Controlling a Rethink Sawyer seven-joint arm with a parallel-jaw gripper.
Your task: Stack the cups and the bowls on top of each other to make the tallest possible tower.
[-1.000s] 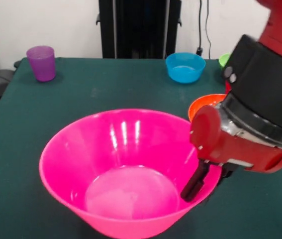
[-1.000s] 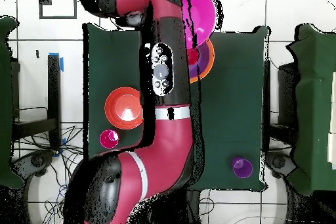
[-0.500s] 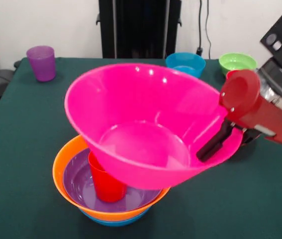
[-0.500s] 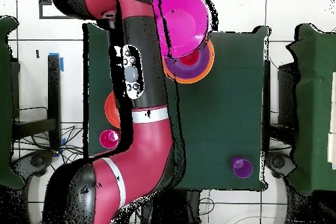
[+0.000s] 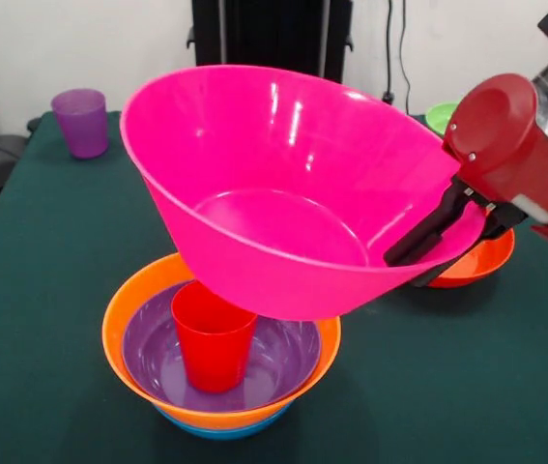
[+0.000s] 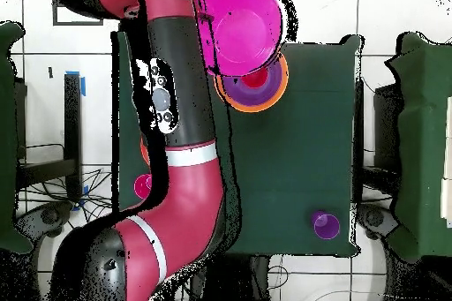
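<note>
From my station I see the gripper (image 5: 426, 249) clamped on the right-hand rim of the large pink bowl (image 5: 283, 193), 1 black finger (image 5: 428, 232) lying inside the wall and the other outside it. The bowl is held clear of everything below it, tilted so that its opening faces up and toward the camera.

Under the bowl's near edge stands the tower (image 5: 217, 358): 1 orange bowl (image 5: 124, 309) nested in a blue bowl (image 5: 217, 429), of which only a sliver shows at the base, with a purple bowl (image 5: 283, 353) inside the orange 1. A red cup (image 5: 213, 335) stands upright in the purple bowl. I cannot tell whether the pink bowl's underside touches the cup's rim.

Elsewhere on the green table (image 5: 51, 251) I note 1 translucent purple cup (image 5: 80, 121) upright at the far left, apart from all else. A red-orange bowl (image 5: 476, 263) sits behind the gripper at the right. A green bowl (image 5: 440, 115) shows just past the pink rim, mostly hidden.

In the overhead view the arm (image 6: 181, 130) covers much of the table, and the pink bowl overlaps the stack's edge.
</note>
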